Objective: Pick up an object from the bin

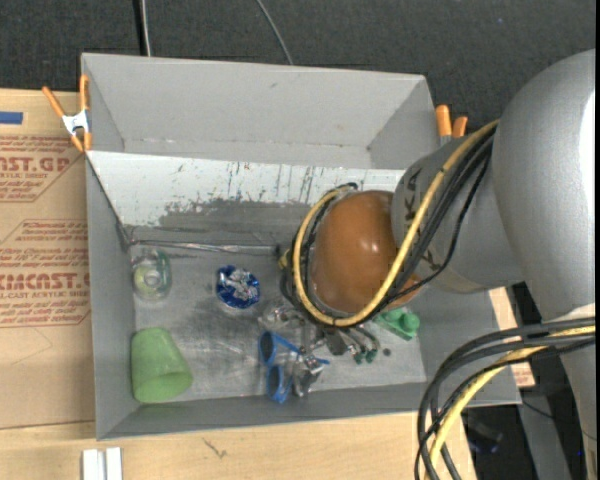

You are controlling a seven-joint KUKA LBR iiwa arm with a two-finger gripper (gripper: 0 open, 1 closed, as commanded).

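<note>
The gripper [292, 356] is hanging over a blue plastic piece [276, 370] lying by the bin's [107, 298] near wall; whether its grip is open cannot be told. An off-centre closing could end up shoving the piece against that wall

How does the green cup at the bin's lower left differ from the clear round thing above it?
The green cup is opaque, the clear round thing see-through. The green cup is larger than the clear round thing. Both lie at the left of the bin, apart from each other.
</note>
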